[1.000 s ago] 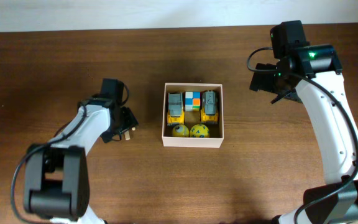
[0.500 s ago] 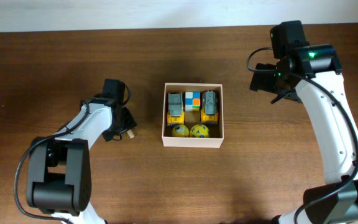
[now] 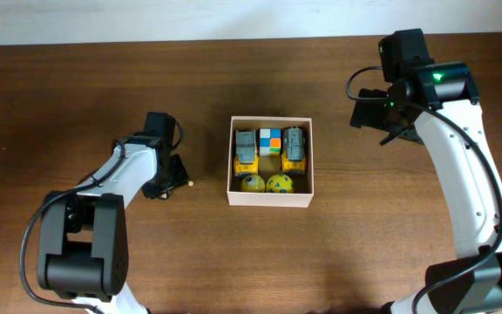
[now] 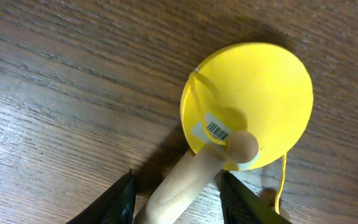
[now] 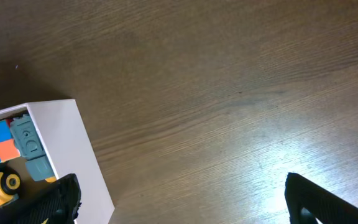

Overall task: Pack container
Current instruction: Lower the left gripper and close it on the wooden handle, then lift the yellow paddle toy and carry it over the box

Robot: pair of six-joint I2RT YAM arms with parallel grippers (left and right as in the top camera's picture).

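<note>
The container (image 3: 269, 199) sat mid-frame in the overhead view, square and shallow, with thin white walls. I counted five toys packed from its upper wall down to its lower wall: two yellow trucks (image 3: 246, 150), one coloured cube (image 3: 270, 141) between them, and two yellow balls (image 3: 252, 183) below. Bare wooden table (image 3: 234, 262) lay open on every side. Left of it, the left gripper (image 4: 176, 182) straddled the wooden handle (image 4: 185, 190) of a yellow disc (image 4: 253, 99); I couldn't tell whether it pinched. At upper right, the right gripper (image 5: 180, 186) hung spread wide, holding nothing.
</note>
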